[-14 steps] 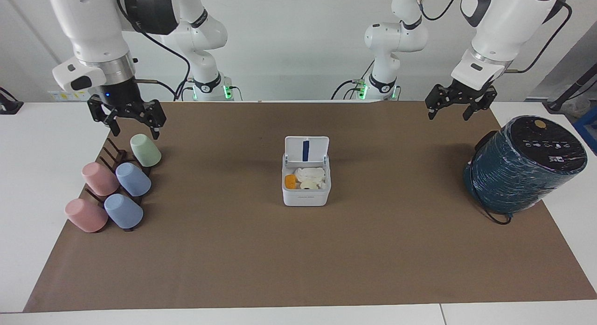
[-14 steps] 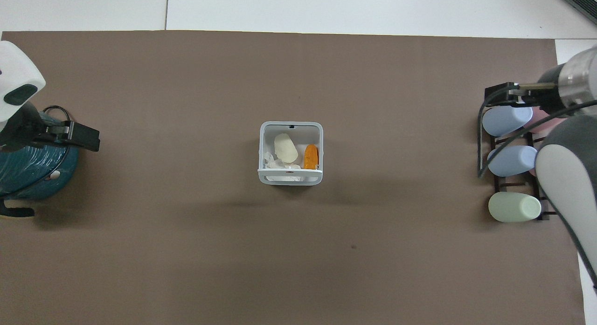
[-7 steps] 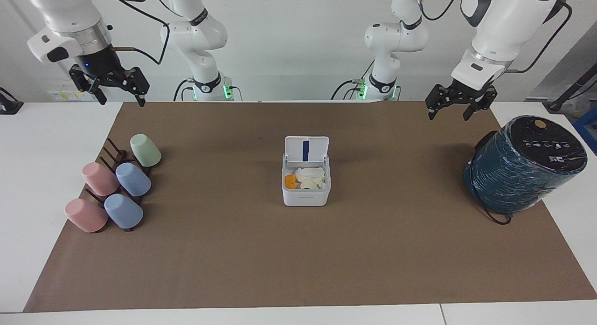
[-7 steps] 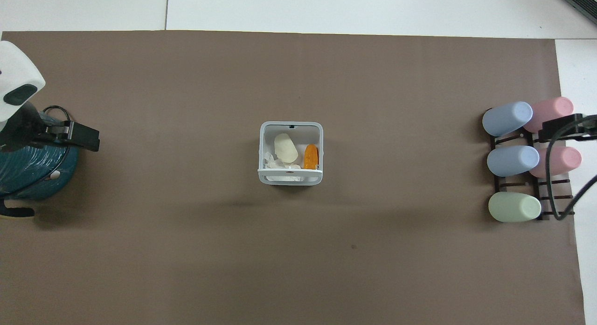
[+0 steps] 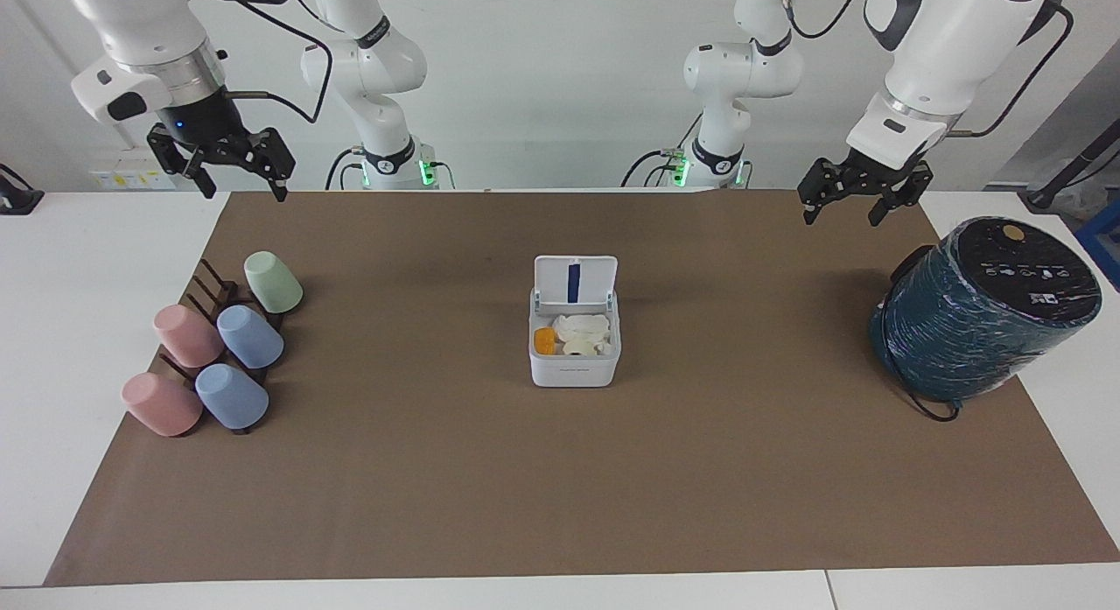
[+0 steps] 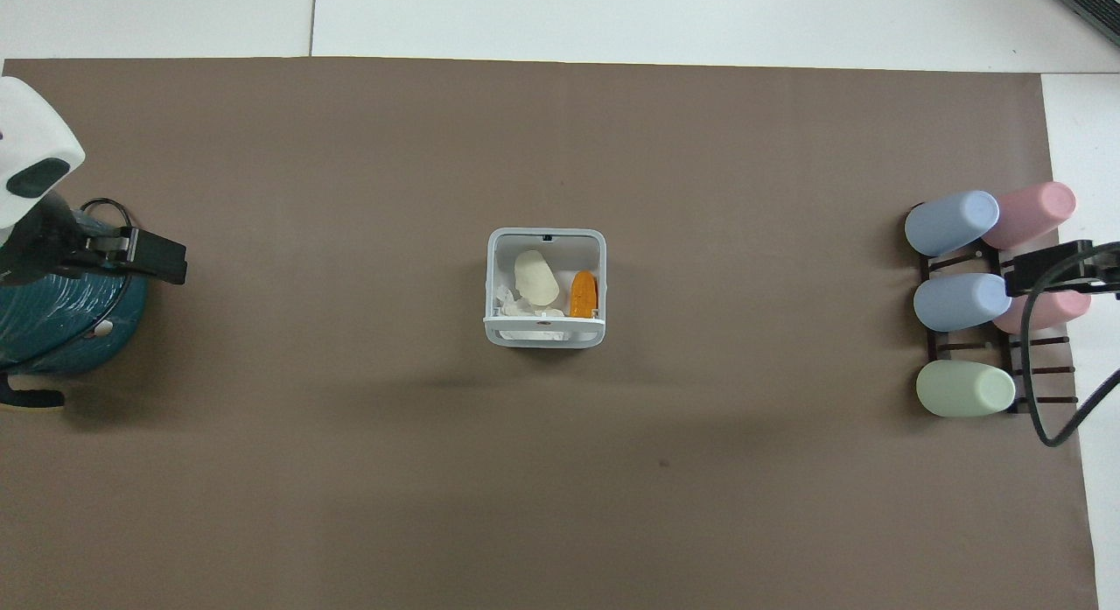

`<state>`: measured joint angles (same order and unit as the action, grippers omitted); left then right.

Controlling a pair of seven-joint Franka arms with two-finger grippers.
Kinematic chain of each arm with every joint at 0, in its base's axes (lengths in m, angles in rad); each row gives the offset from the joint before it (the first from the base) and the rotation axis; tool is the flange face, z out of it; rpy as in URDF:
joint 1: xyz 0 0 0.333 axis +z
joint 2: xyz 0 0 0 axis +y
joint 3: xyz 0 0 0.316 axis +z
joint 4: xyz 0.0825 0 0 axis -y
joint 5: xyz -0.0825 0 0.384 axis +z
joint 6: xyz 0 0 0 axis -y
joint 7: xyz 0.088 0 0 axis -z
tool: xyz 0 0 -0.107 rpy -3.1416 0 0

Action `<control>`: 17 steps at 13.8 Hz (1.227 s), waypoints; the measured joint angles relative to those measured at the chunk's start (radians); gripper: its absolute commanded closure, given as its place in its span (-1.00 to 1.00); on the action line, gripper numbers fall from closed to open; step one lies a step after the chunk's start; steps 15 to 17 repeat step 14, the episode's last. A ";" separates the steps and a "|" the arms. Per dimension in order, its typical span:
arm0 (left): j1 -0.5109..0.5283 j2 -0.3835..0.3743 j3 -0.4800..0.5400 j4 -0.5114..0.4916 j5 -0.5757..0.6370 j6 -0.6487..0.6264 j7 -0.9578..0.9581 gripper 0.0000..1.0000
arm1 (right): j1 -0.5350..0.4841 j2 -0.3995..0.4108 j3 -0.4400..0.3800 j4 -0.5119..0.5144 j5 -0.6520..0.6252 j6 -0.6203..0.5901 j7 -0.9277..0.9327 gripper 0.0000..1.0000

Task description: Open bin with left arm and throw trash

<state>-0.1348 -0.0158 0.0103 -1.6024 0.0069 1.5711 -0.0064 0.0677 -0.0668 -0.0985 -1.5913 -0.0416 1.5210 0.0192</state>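
Observation:
The white bin [image 5: 573, 371] stands in the middle of the brown mat, and it also shows in the overhead view [image 6: 544, 334]. Its lid [image 5: 575, 280] is tipped up and open, with the blue strip showing. The trash lies inside: an orange corn chunk [image 6: 583, 294], a cream lump [image 6: 535, 279] and a crumpled tissue [image 6: 510, 306]. My left gripper [image 5: 842, 213] is open and empty, raised over the mat's edge at the left arm's end. My right gripper [image 5: 245, 186] is open and empty, raised over the mat's edge at the right arm's end.
A big dark-teal wrapped cylinder [image 5: 980, 312] lies at the left arm's end, under the left gripper in the overhead view. Several pastel cups [image 5: 249, 337] lie on a dark rack [image 5: 210, 286] at the right arm's end.
My right gripper rose from just above the cups toward the robots, then moved slightly further toward them. The left arm, the bin and the trash have not moved.

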 measured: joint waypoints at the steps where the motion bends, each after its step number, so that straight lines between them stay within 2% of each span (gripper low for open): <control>1: 0.000 0.000 0.000 0.000 0.000 0.000 0.000 -1.00 | 0.001 0.000 0.000 0.000 0.000 0.000 0.000 -1.00; 17: -0.001 0.000 -0.004 0.000 0.000 0.000 0.000 -1.00 | 0.017 0.000 -0.006 -0.006 0.000 0.000 -0.002 -1.00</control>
